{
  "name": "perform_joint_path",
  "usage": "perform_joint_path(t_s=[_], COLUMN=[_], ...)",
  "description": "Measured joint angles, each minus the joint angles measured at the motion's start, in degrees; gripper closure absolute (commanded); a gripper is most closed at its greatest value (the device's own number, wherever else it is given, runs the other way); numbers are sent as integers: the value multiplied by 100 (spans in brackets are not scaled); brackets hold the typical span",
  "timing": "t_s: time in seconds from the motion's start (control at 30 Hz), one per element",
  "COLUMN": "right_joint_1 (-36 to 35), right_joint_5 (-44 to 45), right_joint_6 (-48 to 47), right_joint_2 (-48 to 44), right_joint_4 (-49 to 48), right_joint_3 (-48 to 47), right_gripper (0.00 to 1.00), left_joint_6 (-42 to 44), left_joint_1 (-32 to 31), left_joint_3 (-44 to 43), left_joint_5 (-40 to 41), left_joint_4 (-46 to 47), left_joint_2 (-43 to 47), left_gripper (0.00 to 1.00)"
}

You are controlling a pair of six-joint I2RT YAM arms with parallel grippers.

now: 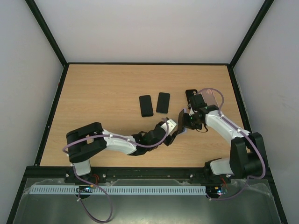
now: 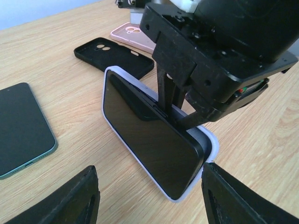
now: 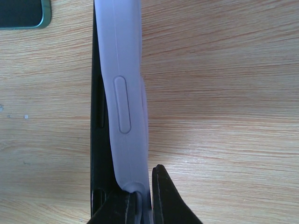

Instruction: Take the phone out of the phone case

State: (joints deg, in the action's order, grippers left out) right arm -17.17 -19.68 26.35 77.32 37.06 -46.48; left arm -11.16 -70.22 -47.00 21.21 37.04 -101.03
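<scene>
A black phone (image 2: 145, 126) sits in a pale lilac case (image 2: 211, 140) and stands on its long edge on the table. Its near corner has come a little out of the case. My right gripper (image 1: 185, 120) is shut on the case wall. In the right wrist view its fingertips (image 3: 166, 196) pinch the lilac case (image 3: 124, 93), with the phone (image 3: 98, 140) on the left side. My left gripper (image 2: 149, 170) is open, its fingers (image 2: 74, 200) on either side of the phone's near end and clear of it. In the top view the left gripper (image 1: 174, 133) is just below the phone (image 1: 181, 117).
Two dark phones (image 1: 146, 105) (image 1: 163, 102) lie flat at mid table. A black empty case (image 2: 114, 56) and a pink case (image 2: 135, 35) lie beyond the held phone. A green-edged phone (image 2: 21, 126) lies to its left. Bare wood surrounds them.
</scene>
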Motion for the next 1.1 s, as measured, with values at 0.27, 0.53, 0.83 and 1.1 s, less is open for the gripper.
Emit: perform_joint_path(t_s=[0.27, 0.53, 0.83, 1.1], right_joint_1=[0, 0, 28, 26], right_joint_5=[-26, -90, -90, -164], right_joint_6=[33, 76, 42, 118], right_joint_2=[140, 144, 144, 70], right_joint_4=[-26, -52, -177, -304], right_joint_3=[-74, -74, -76, -81], right_gripper=[98, 98, 98, 98], left_joint_6=[214, 328, 520, 562], left_joint_1=[-39, -87, -313, -348], left_joint_3=[-485, -903, -1545, -1563], left_joint_5=[24, 376, 1408, 1858], left_joint_4=[149, -7, -483, -457], left_joint_2=[-737, -1182, -1644, -1646], left_gripper=[43, 53, 84, 97])
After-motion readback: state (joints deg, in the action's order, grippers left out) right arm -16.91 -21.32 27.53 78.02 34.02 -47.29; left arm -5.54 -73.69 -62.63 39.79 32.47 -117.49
